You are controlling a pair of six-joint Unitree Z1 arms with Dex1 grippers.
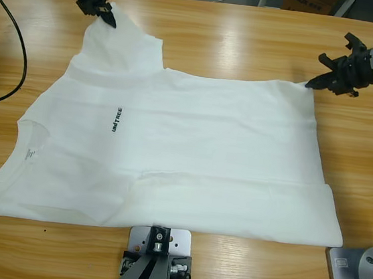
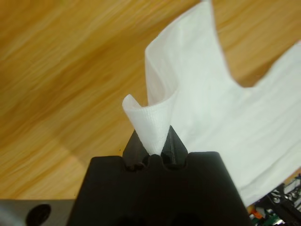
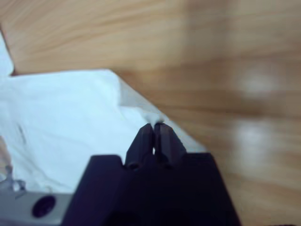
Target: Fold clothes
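The left gripper [image 1: 110, 20] sits at the upper left of the table [image 1: 251, 46] in the high view, its two black jaws pinching the tip of a sleeve of the white T-shirt [image 1: 184, 159]. In the left wrist view the left gripper [image 2: 154, 143] holds a small fold of white cloth that curls up between the jaws, and the gripper's black body hides the lower part of the pinched fabric. The right gripper [image 1: 312, 84] is at the far right, jaws pressed together on the shirt's far right corner. In the right wrist view the right gripper [image 3: 154, 136] has its jaw tips closed at the cloth's edge; how much fabric lies between them is hard to make out.

The T-shirt lies spread flat across the middle of the wooden table, its collar [image 1: 27, 145] toward the left edge and its hem toward the right. A small dark word [image 1: 116, 119] is printed on the chest. A faint label [image 1: 29, 154] shows inside the collar, too small to read. The near sleeve looks tucked under the body, its outline only faintly visible through the cloth.

A black cable [image 1: 18, 46] loops over the table's left end, running out of view at the left edge and well apart from the shirt.
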